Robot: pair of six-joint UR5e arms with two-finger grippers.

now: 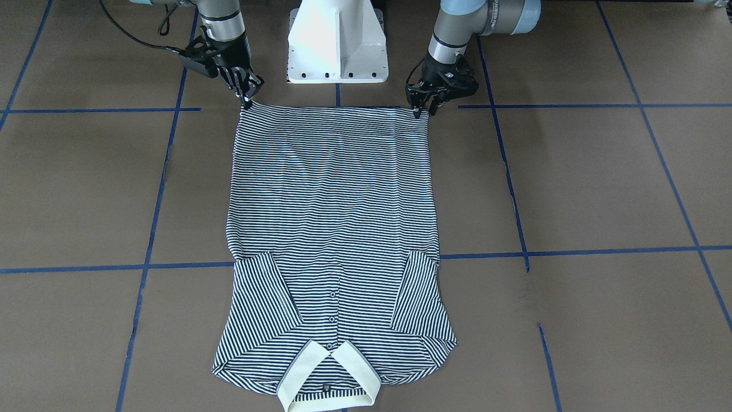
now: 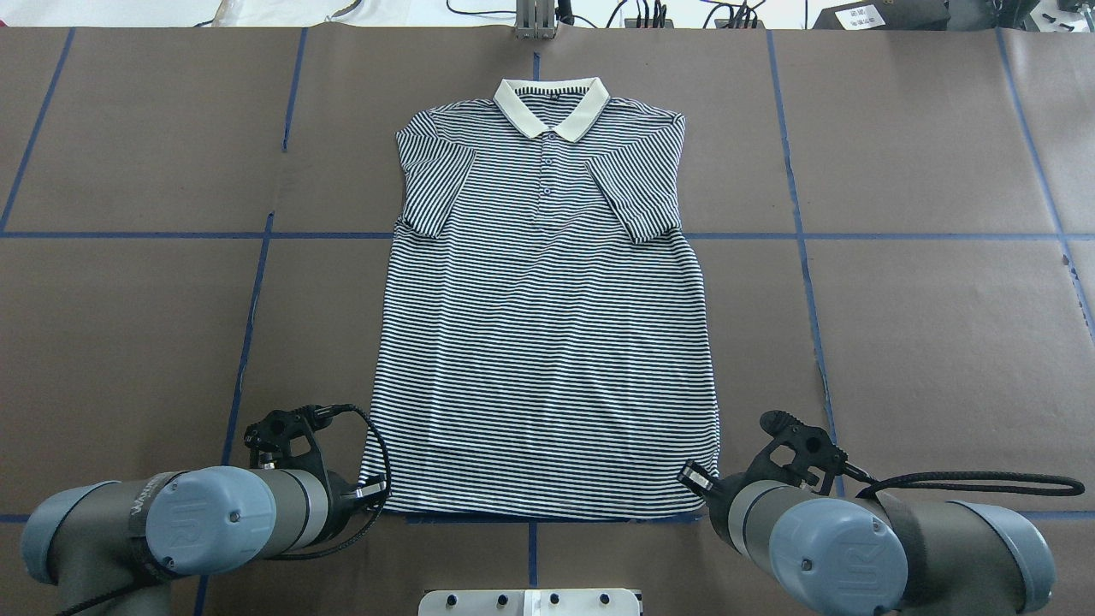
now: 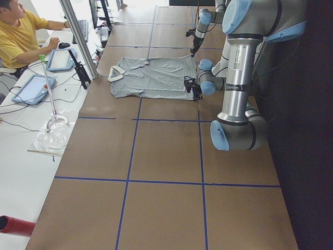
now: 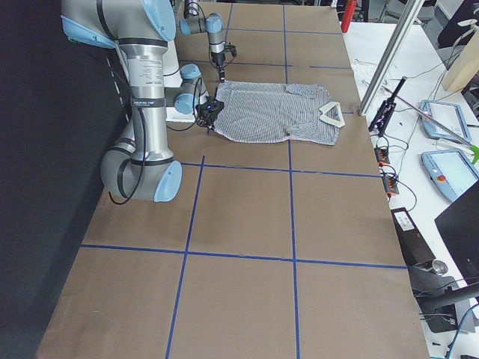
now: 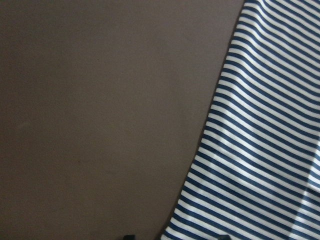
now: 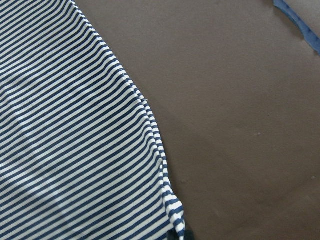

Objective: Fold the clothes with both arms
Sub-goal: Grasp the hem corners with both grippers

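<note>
Polo shirt (image 1: 331, 217) lies flat, face-up on the counter (image 1: 572, 183), my right fingers (image 1: 246, 97) clenched on one hem corner, my left fingers (image 1: 416, 107) spread apart at the other.

- A brown tabletop (image 1: 600, 183) fills most of every view, divided into large rectangles by blue tape lines (image 1: 572, 252).
- In the exterior left view, a white desk (image 3: 21, 156) runs down the left edge; a person in a yellow shirt (image 3: 18, 36) sits at its upper left, near two tablets (image 3: 32, 88).
- A slanted metal post (image 3: 78, 36) stands at the tabletop's edge, upper left.
- A dark panel (image 3: 312, 182) fills the right edge.
- A red cylinder (image 3: 15, 225) lies at the lower left.
- Black cables (image 2: 642, 13) line the top edge of the overhead view.
- The light is even and bright.
</note>
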